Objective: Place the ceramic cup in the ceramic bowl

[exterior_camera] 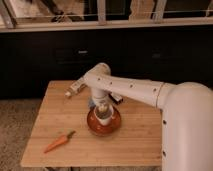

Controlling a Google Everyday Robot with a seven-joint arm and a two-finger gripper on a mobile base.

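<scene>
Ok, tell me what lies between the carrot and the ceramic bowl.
Only bare wooden table between the carrot and the ceramic bowl, per the camera view. The gripper is above the ceramic cup in the bowl.
</scene>
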